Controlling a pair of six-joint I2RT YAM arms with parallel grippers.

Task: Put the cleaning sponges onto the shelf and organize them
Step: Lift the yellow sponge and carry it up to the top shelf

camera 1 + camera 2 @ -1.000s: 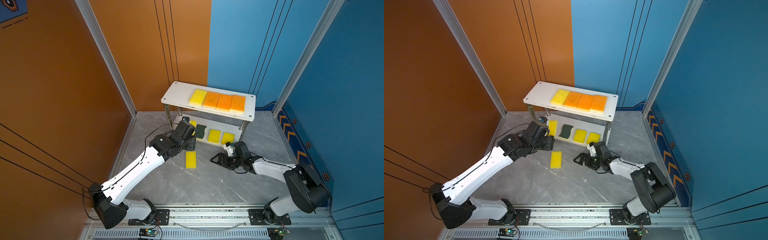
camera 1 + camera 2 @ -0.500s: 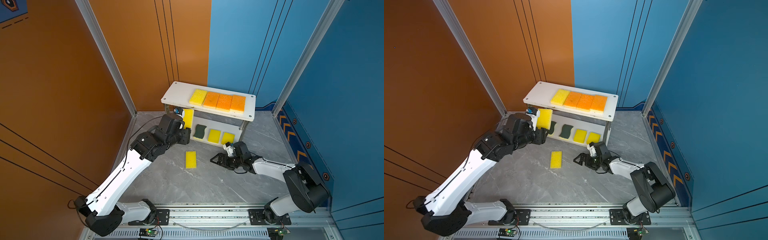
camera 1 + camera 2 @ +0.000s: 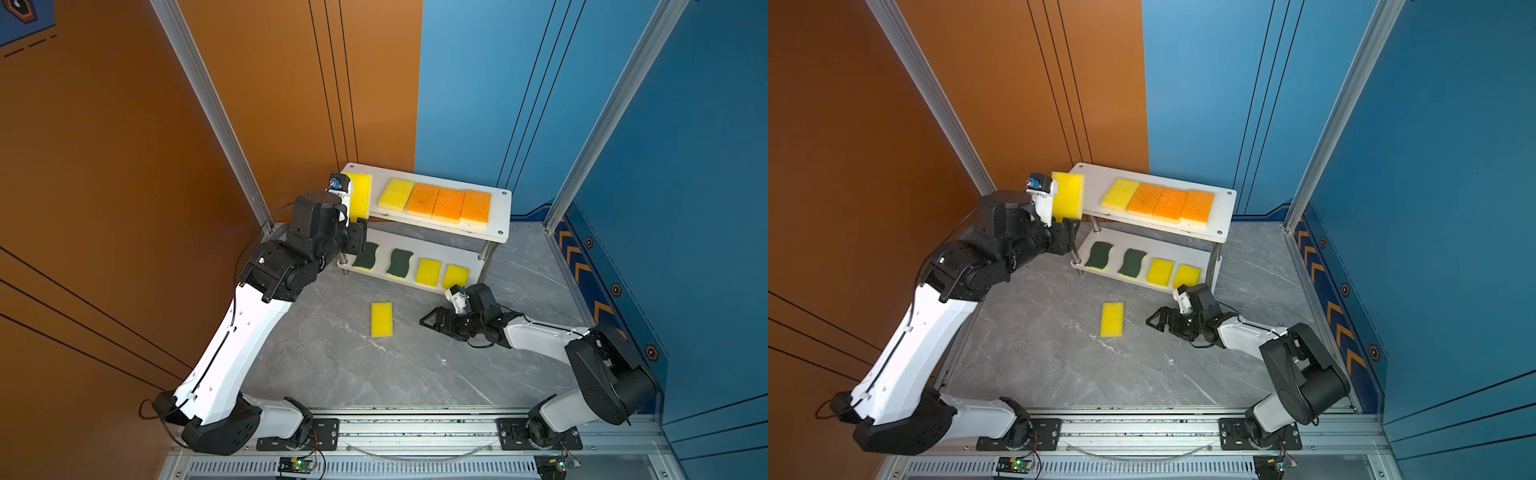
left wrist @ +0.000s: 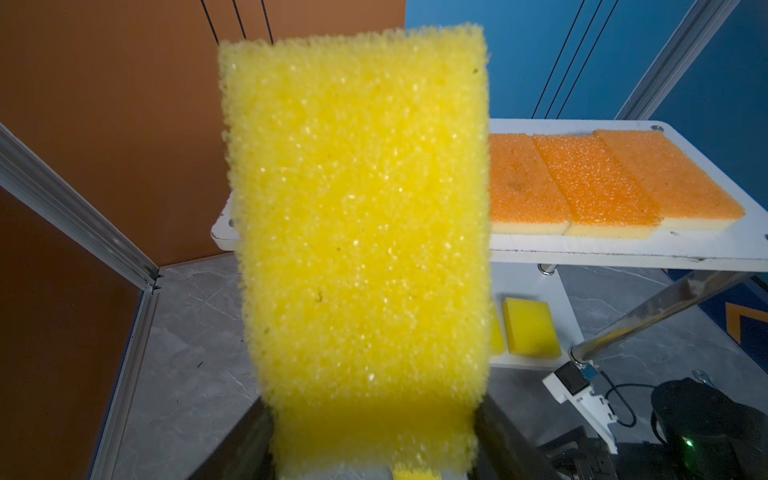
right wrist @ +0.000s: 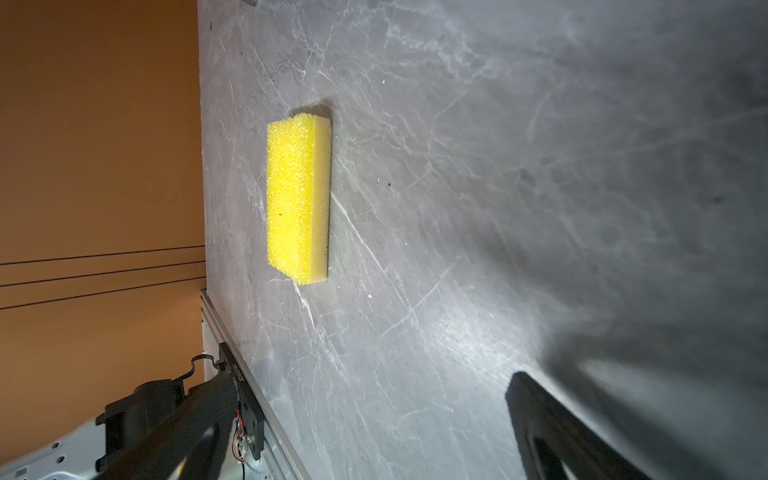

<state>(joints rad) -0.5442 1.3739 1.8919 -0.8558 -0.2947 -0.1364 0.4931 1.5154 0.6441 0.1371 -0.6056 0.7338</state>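
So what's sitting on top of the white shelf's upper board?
On the white shelf's upper board lie one yellow rectangular sponge and three orange-topped sponges, side by side. The held yellow sponge covers its left end.

- In the left wrist view, the big yellow sponge (image 4: 357, 249) fills the middle. It hides most of the left part of the shelf (image 4: 623, 249) and the sponge next to the orange ones.
- Its bottom end shows just above the picture's bottom edge.
- The left gripper's fingers (image 4: 505, 440) are dark and blurry there.
- In the right wrist view, the right gripper's fingers (image 5: 552, 419) are cut off by the edge.
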